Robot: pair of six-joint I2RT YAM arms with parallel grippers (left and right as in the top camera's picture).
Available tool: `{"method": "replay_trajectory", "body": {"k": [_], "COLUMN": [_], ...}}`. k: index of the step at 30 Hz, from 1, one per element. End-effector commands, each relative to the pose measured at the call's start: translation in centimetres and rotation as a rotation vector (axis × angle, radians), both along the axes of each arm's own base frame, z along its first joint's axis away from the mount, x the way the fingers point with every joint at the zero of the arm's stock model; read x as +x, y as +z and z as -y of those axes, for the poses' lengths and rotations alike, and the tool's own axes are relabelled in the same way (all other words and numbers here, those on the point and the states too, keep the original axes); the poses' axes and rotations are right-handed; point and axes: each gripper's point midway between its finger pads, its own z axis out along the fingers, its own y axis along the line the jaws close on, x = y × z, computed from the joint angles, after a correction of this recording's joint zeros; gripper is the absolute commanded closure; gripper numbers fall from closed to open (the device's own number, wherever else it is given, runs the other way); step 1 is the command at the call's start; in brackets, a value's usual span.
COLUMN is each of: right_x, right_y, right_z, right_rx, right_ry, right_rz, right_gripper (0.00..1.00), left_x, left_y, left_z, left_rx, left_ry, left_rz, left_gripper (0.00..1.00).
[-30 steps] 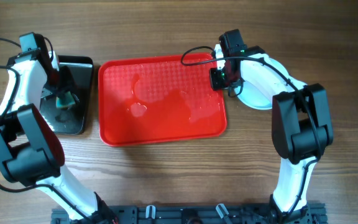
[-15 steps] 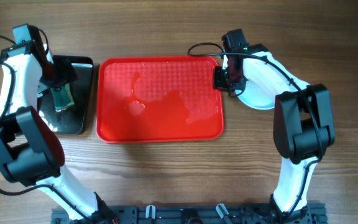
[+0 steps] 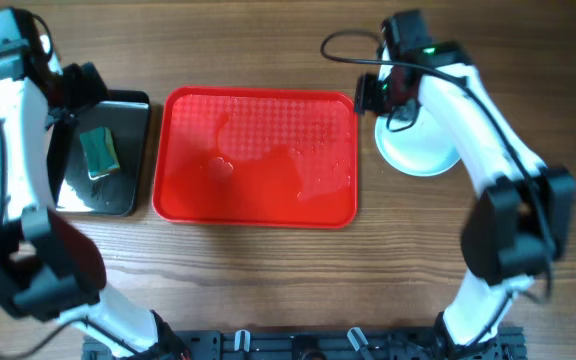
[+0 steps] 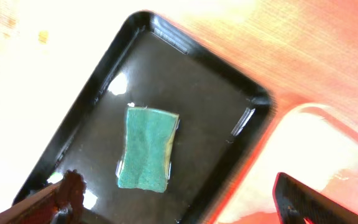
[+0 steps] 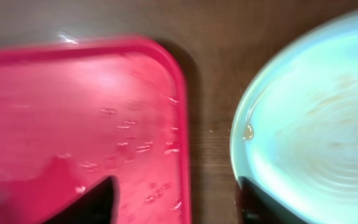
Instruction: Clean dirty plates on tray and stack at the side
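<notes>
A green sponge (image 4: 145, 148) lies in the black tray (image 4: 194, 93) on the wooden table (image 3: 268, 275).

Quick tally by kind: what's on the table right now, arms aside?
Trays: 2, the large red rectangular plastic tray and the smaller glossy black rectangular tray
Sponges: 1, green sponge in the black tray
Plates: 1 showing, the round pale mint-white plate; any beneath hidden
Total: 4

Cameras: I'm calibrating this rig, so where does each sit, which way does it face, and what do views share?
Overhead: above the table, facing straight down on red tray, black tray, plate; left arm and right arm show.
Left wrist: over the black tray, facing down at the sponge; left gripper open at bottom edge.
Right wrist: facing down at red tray corner and plate; right gripper open at bottom edge.
Shared: overhead also shows the sponge.
</notes>
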Motion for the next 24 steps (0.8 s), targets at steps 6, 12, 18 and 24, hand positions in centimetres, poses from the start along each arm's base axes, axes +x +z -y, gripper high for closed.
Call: {"method": "replay_trajectory", "body": {"k": [6, 12, 18, 24], "right_x": [-9.0, -14.9, -14.1, -13.9], "right_y": [23.3, 28.0, 26.2, 24.3], "right_z": [2.2, 3.5, 7.1, 6.8], "right_rx": [0.072, 0.097, -0.103, -0.029], "right_ry": [0.046, 0.043, -0.046, 0.097], "right_rz": [0.535, 0.664, 0.654, 0.957], "right_gripper": [0.00, 0.00, 0.00, 0.00], "left_x": [-0.5, -0.5, -0.5, -0.5], "left_y": [9.1, 9.1, 9.1, 9.1], "left_z": [5.9, 5.9, 6.0, 6.0], "left_rx": [-0.192, -0.192, -0.192, -0.192], "left_ry": [-0.110, -0.110, -0.109, -0.110], "left_rz": [0.251, 0.251, 0.251, 0.251], "left_gripper": [0.00, 0.00, 0.00, 0.00]}}
